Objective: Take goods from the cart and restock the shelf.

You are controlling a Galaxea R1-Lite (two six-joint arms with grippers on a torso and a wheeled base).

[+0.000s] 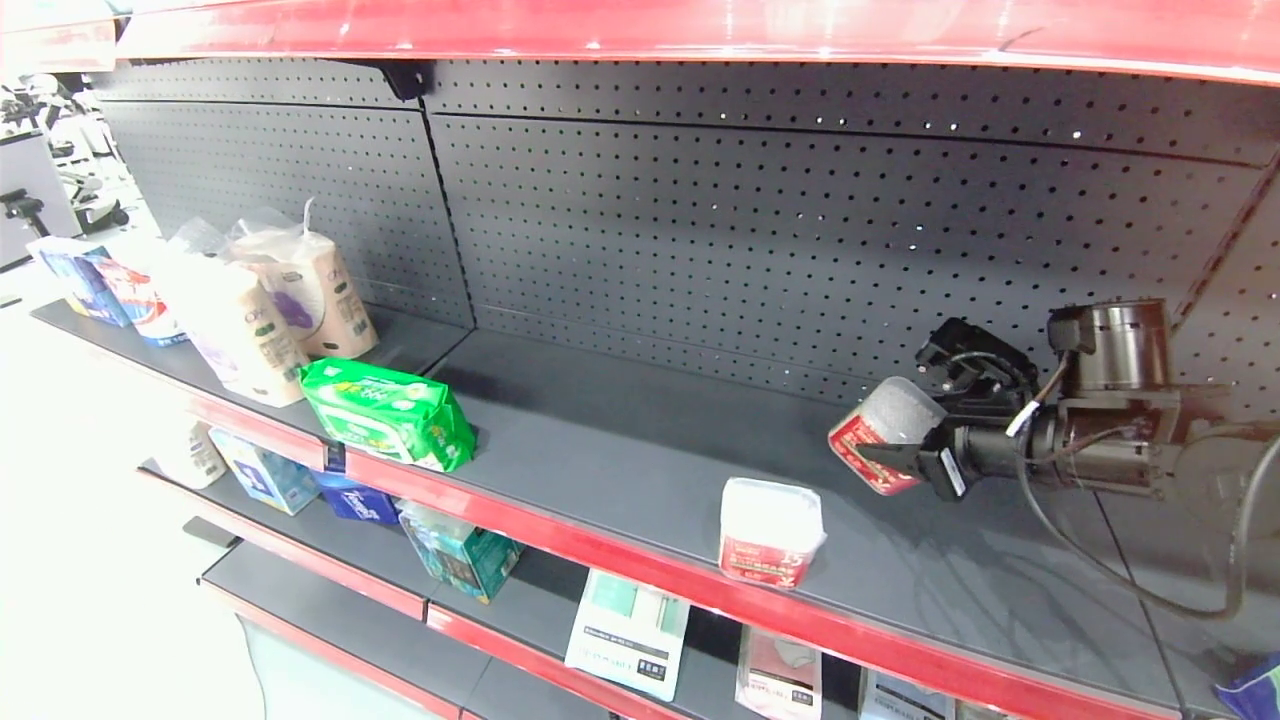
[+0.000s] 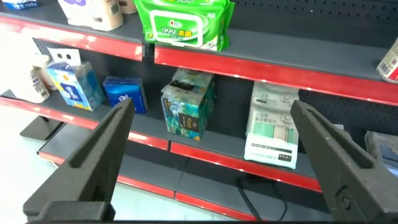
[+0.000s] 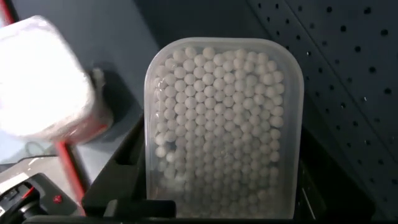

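My right gripper [image 1: 915, 435] is shut on a red tub with a clear lid [image 1: 880, 437], held tilted a little above the dark shelf board [image 1: 620, 440] near the pegboard back. In the right wrist view the tub [image 3: 224, 124] shows white beads under its lid. A matching tub [image 1: 770, 530] stands upright at the shelf's front edge; it also appears as a white shape [image 3: 43, 87]. My left gripper [image 2: 211, 162] hangs open in front of the lower shelves, its fingers [image 2: 93, 155] spread wide with nothing between them.
A green wipes pack [image 1: 388, 412] lies at the shelf front, with tissue rolls [image 1: 270, 300] and blue packs [image 1: 90, 280] further left. Boxes [image 2: 186, 102] and packets [image 2: 270, 124] stand on the lower shelves. A red shelf [image 1: 700, 30] overhangs above.
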